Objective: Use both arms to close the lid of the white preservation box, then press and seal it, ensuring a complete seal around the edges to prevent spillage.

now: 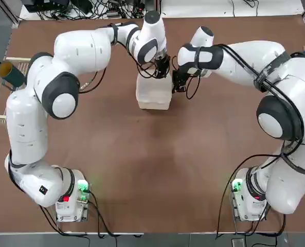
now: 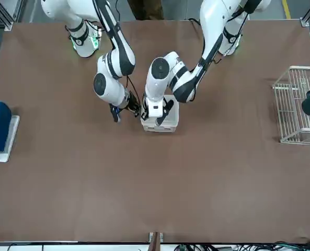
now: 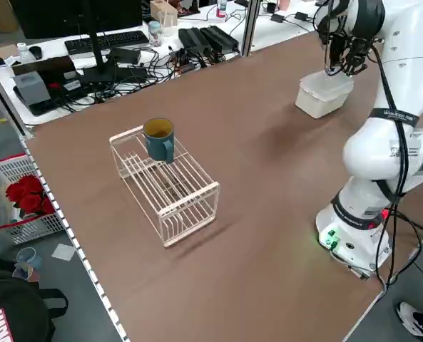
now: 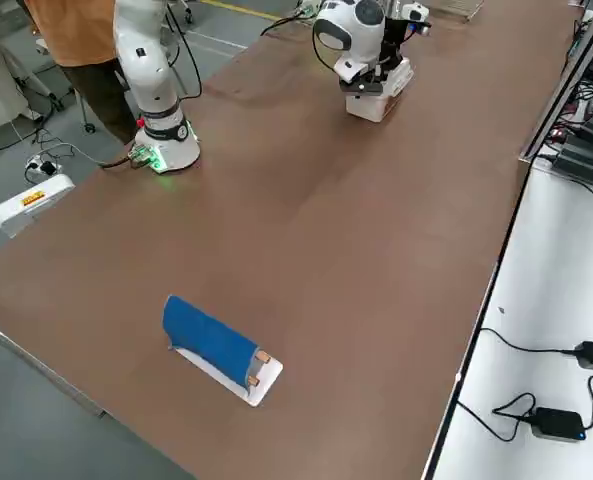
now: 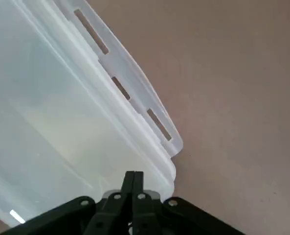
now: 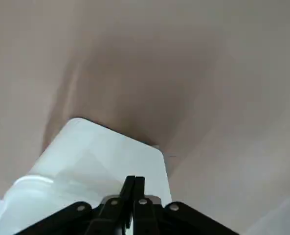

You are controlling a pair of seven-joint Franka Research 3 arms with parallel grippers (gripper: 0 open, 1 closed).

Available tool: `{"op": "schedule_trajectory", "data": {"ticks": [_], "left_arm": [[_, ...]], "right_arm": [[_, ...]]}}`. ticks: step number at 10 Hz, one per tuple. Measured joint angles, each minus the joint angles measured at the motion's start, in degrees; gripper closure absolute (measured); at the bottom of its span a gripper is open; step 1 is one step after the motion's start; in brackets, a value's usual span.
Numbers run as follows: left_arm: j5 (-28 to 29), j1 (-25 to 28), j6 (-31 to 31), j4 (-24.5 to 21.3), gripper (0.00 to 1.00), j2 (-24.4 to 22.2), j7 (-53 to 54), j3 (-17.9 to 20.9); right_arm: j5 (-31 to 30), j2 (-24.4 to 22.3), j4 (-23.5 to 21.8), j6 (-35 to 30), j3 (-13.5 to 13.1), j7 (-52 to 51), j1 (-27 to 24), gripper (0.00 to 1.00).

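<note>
The white preservation box (image 1: 153,96) stands at the table's far middle, with its lid (image 5: 61,98) lying down on it. My left gripper (image 1: 162,72) is shut, its tips together on the lid near the far edge, close to a slotted side flap (image 5: 135,105). My right gripper (image 1: 178,84) is shut too, at the box's right side, tips resting on a flat white part (image 6: 110,156) of the box. In the front view the left gripper (image 2: 162,115) sits on top of the box (image 2: 168,124) and the right gripper (image 2: 135,110) beside it.
A white wire rack (image 2: 298,104) with a teal cup (image 3: 158,137) on it stands at the table's left edge. A blue roll on a white base (image 2: 0,128) lies far to the right. A person in orange (image 4: 71,30) stands behind the right arm's base.
</note>
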Motion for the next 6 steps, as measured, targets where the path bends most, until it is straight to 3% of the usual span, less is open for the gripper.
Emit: {"op": "schedule_trajectory", "data": {"ticks": [6], "left_arm": [[0.0,-0.04,0.0,0.06,0.99,0.05,-0.01,0.02]], "right_arm": [[1.14,0.94,0.0,1.79,0.65,-0.49,-0.04,0.96]]}}
